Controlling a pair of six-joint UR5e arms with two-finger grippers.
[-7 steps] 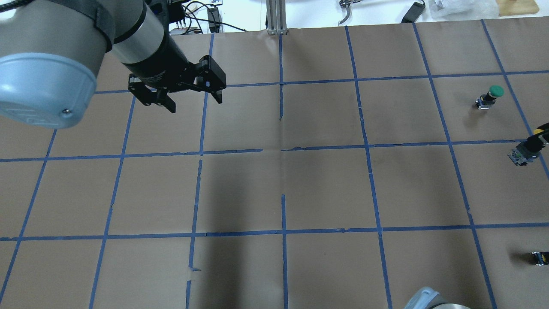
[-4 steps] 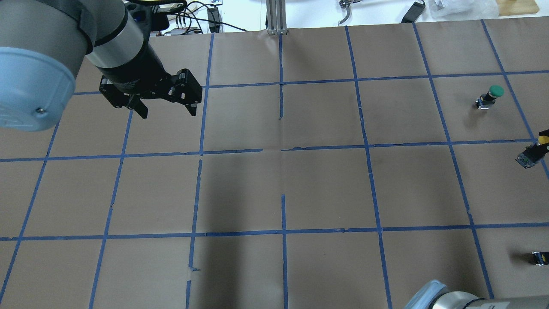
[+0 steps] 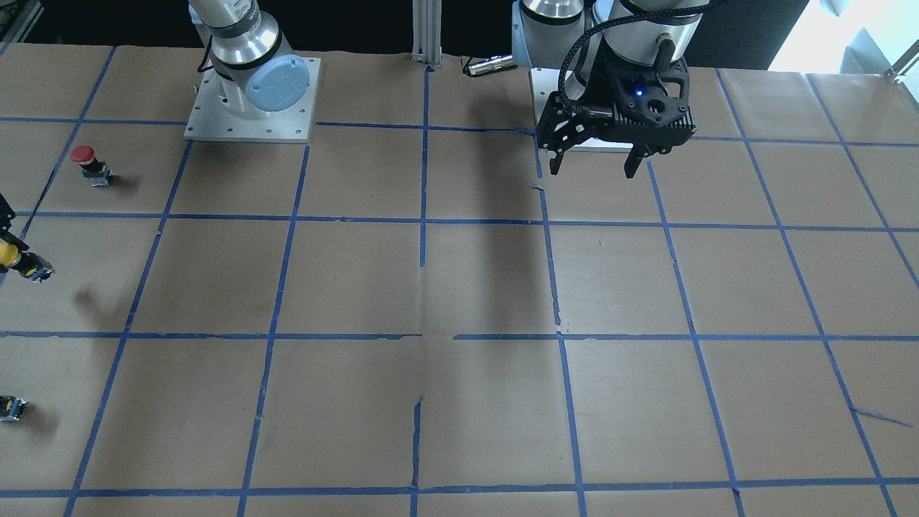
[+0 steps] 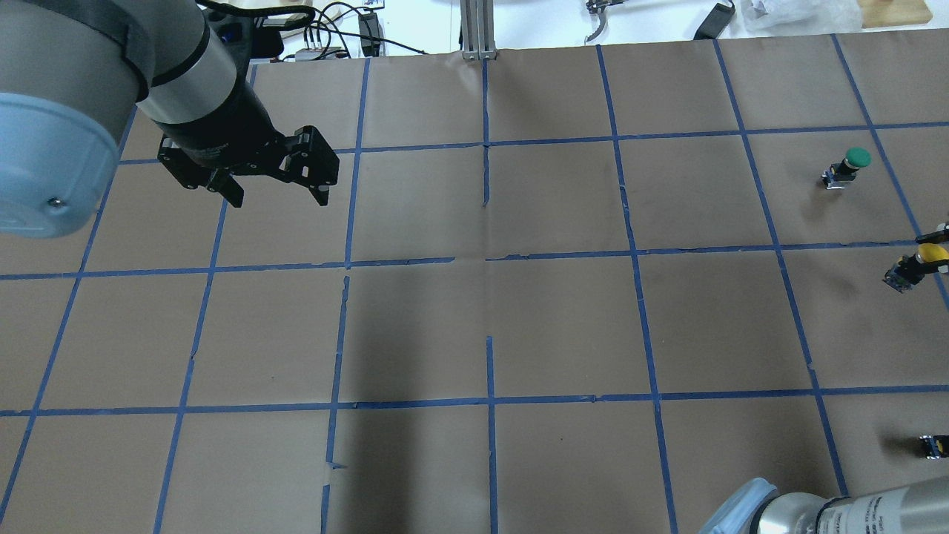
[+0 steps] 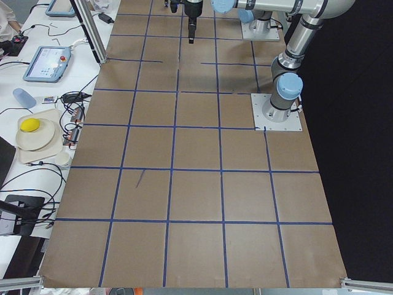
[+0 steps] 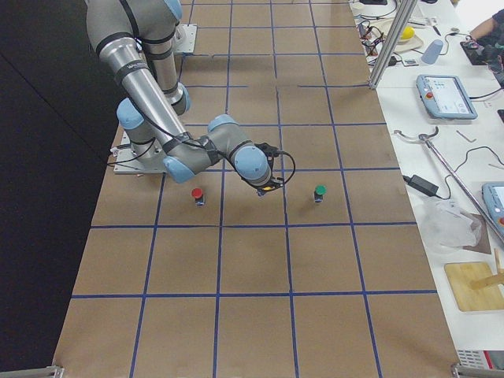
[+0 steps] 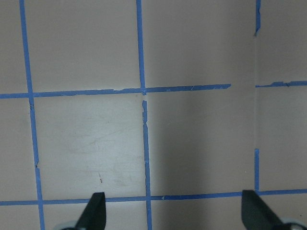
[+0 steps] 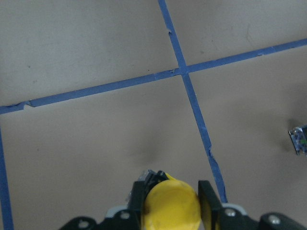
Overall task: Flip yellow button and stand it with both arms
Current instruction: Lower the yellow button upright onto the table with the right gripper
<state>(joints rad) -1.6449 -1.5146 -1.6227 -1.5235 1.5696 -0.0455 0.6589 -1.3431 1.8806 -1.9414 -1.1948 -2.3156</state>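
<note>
The worktop carries the red button. Far from it, the left arm holds the left tool spread wide over the worktop, probably ready to receive. Near the red button, the right tool is clamped on the yellow cap, leaving the base free for a regrasp. Farthest off, a pale plate holds something yellow, perhaps a lemon. The yellow button hangs clear of the worktop, between red button and green button.
</note>
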